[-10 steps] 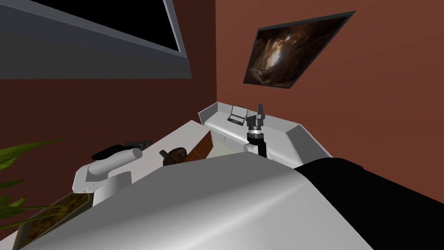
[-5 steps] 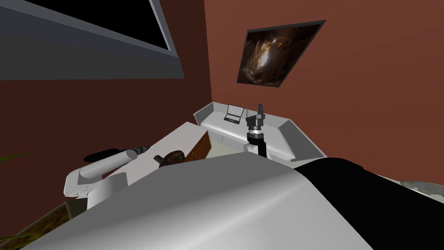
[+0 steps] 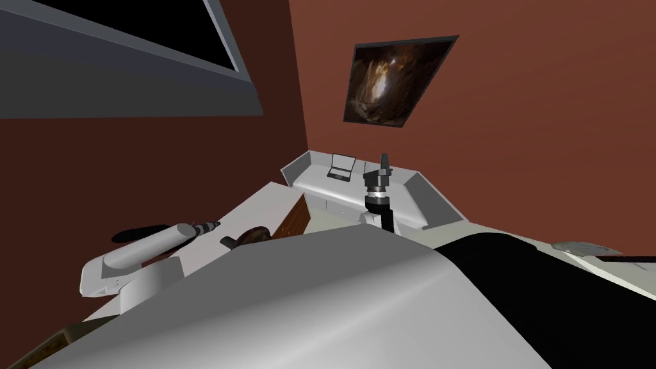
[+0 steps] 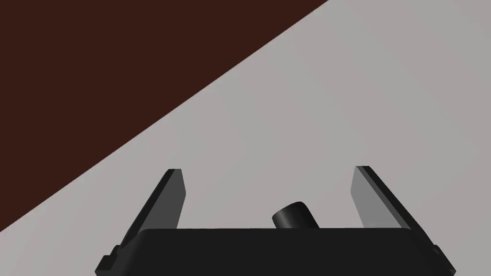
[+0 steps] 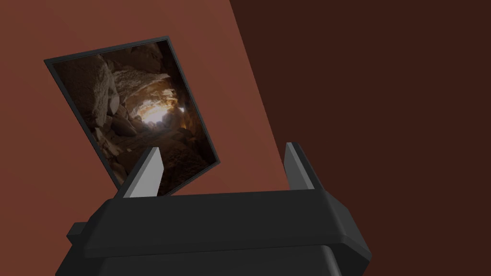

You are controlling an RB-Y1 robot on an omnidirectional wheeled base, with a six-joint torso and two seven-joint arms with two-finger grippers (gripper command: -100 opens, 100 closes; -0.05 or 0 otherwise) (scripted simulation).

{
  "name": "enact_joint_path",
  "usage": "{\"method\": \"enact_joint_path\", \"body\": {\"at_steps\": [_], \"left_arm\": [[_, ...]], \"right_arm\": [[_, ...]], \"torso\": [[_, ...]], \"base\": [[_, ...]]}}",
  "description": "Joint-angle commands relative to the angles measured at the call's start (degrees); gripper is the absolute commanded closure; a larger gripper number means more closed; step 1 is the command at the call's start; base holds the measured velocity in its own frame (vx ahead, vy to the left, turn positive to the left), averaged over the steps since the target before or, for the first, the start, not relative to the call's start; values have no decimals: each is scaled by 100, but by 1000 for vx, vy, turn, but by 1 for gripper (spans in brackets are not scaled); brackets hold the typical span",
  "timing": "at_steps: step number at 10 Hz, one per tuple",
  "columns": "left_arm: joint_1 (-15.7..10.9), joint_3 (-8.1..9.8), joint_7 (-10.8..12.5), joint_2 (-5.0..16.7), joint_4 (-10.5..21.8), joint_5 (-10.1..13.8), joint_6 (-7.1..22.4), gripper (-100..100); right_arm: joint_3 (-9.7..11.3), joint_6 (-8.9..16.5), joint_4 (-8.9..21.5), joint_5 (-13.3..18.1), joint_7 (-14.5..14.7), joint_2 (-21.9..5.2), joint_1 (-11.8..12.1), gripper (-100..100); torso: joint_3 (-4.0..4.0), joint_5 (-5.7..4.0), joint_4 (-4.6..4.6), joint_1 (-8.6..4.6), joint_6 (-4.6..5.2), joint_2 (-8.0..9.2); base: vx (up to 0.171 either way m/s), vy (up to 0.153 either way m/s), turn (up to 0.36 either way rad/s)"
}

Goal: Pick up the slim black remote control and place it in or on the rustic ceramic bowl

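Note:
A dark brown round bowl (image 3: 255,234) sits on the white table (image 3: 269,198), half hidden by my chest. My left gripper (image 3: 210,225) reaches low over that table, a little to the left of the bowl. In the left wrist view my left gripper (image 4: 268,175) is open over the grey tabletop, with a small dark cylinder end (image 4: 295,215) between the fingers near the gripper body; I cannot tell what it is. A long black shape (image 3: 138,232) lies behind the left forearm; it may be the remote or a shadow. My right gripper (image 3: 384,160) points up, open (image 5: 223,149).
Dark red-brown walls meet in a corner behind the table. A white desk with raised sides (image 3: 423,192) holds a small open laptop-like thing (image 3: 341,166). A wooden panel (image 3: 293,218) stands between table and desk. Another pale surface (image 3: 586,248) shows at the right edge.
My head view has swung right: the wall corner, picture and desk slid left, and the plant left the picture. My left arm has lowered and moved outward. The right arm is unmoved.

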Motion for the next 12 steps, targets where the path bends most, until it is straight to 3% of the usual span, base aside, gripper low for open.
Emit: {"method": "enact_joint_path", "body": {"at_steps": [1, 2, 3, 4, 5, 7, 8, 9, 10, 12], "left_arm": [[-33, 89, 242, 9, 163, 13, 286, -100], [-33, 89, 242, 9, 163, 13, 325, -100], [-88, 283, 505, 47, 406, 55, 577, -100], [-88, 283, 581, 47, 412, 55, 745, -100], [-133, 470, 780, 84, 574, 97, 927, -100], [-133, 470, 901, 84, 653, 97, 1148, -100], [-170, 648, 1166, 120, 885, 137, 1385, -100], [-170, 648, 1200, 120, 885, 137, 1518, -100], [-198, 817, 1417, 155, 1107, 175, 1684, -100], [-198, 817, 1476, 155, 1107, 175, 1891, -100]], "right_arm": [[0, 0, 0, 0, 0, 0, 0, 0], [-1, 0, 0, 0, 0, 0, 1, 0], [-1, 0, 0, 0, 0, 0, 1, 0], [0, 0, 0, 0, 0, 0, 0, 0], [-1, 0, 0, 0, 0, 0, 1, 0], [-1, 0, 0, 0, 0, 0, 1, 0], [-1, 0, 0, 0, 0, 0, 1, 0], [0, 0, 0, 0, 0, 0, 0, 0], [-1, 0, 0, 0, 0, 0, 1, 0], [-1, 0, 0, 0, 0, 0, 1, 0]], "torso": [[0, 0, 0, 0, 0, 0], [3, 2, 1, 0, -7, 7], [2, -1, 0, -11, -8, 3], [2, -1, 0, -4, -2, 3], [1, 2, 0, 0, -6, 2], [4, 2, 1, 5, -8, 8], [2, 0, 0, -8, -8, 3], [3, 0, 1, -3, -4, 5], [4, 2, 1, 3, -8, 7], [4, 2, 1, 4, -8, 6]], "base": [[-22, 39, -139], [0, 0, 0], [-3, 26, -243], [-3, 45, -134], [-28, 38, -246], [-10, 25, -54], [-15, 24, -204], [-23, 49, -109], [-24, 57, -199], [-9, 21, -59]]}}
